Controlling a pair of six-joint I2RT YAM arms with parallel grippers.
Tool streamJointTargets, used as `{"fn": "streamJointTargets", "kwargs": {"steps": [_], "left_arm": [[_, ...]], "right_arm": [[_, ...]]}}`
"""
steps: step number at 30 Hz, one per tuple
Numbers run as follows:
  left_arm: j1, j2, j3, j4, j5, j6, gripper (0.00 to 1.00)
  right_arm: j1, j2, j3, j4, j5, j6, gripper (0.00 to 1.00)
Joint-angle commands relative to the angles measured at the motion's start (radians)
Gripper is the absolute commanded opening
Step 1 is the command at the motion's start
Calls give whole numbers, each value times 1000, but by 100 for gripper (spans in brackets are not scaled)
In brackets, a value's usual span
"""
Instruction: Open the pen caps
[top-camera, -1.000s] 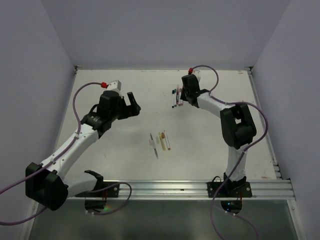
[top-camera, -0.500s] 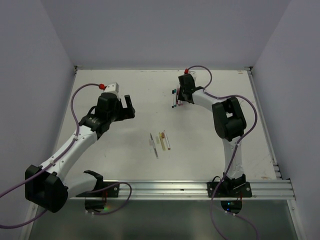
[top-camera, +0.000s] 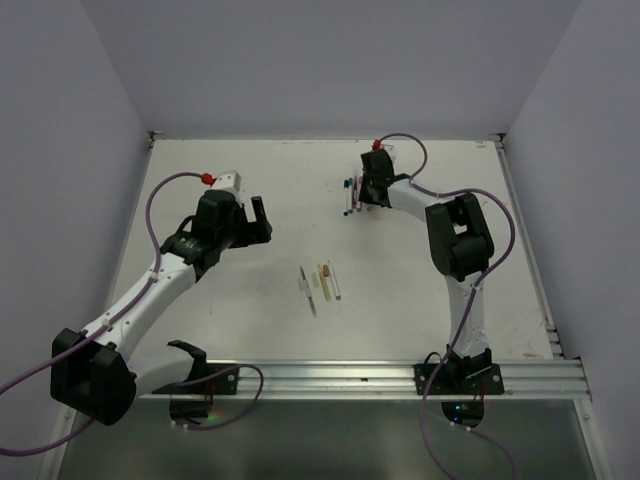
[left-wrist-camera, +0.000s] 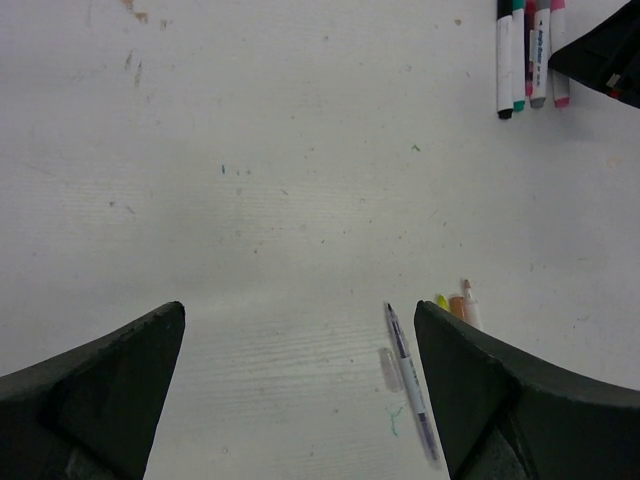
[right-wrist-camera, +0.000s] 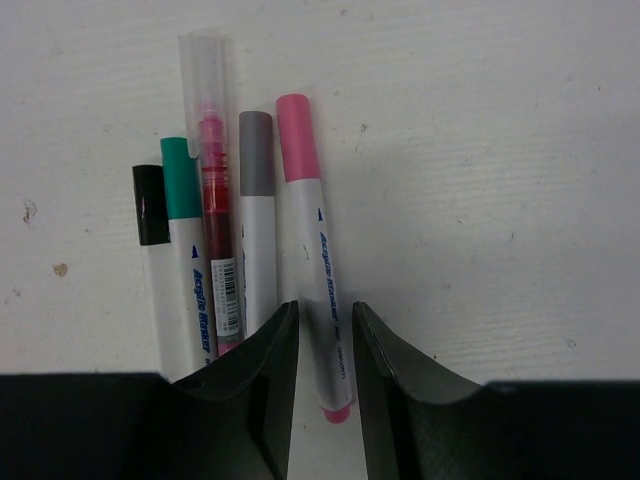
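Since a second ago the right arm has folded in, and the right fingers sit drawn close either side of the white barrel of the pink marker, though I cannot tell whether they already pinch it; the left fingers hang spread wide and empty over the bench. I judge this the grasp-and-lift step: next the grip must firm on the barrel so the left can pull off the pink cap. Smooth, round plastic neighbours, the grey cap, green cap, black cap and the red pen's clear cap, lie packed alongside.
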Motion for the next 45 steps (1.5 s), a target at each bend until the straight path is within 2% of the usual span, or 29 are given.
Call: {"fn": "streamJointTargets", "kwargs": {"steps": [1, 5, 8, 9, 12, 19, 22, 24, 30, 35, 37, 41, 45], "left_arm": [[4, -19, -13, 28, 23, 7, 100], [4, -32, -21, 33, 38, 4, 100], [4, -36, -32, 48, 90, -7, 100], [4, -39, -36, 62, 99, -11, 100], [4, -50, -59, 93, 170, -39, 100], [3, -68, -119, 186, 320, -112, 100], [0, -75, -142, 237, 366, -154, 100], [-16, -76, -144, 265, 380, -171, 100], [-127, -61, -125, 329, 307, -241, 98], [-220, -35, -96, 404, 216, -326, 91], [-244, -27, -92, 423, 182, -353, 85], [-270, 11, -69, 449, 129, -375, 80], [-287, 54, -41, 458, 112, -395, 71]], "right_arm": [[-9, 26, 17, -28, -23, -13, 33], [-12, 19, -6, -72, -28, -18, 33], [-14, -10, -38, -112, -26, -16, 19], [-12, -25, -59, -107, -26, -18, 10], [-12, -117, -200, -81, -26, -27, 0], [22, -457, -535, 57, -86, -70, 0], [92, -631, -653, 101, -97, -78, 0], [181, -750, -714, 124, -84, -93, 0], [387, -986, -843, 231, -93, -35, 0], [512, -1048, -894, 328, -80, -21, 0], [532, -1053, -895, 336, -77, -24, 0], [578, -1057, -897, 366, -66, -24, 0], [600, -1044, -894, 388, -64, -30, 0]]}}
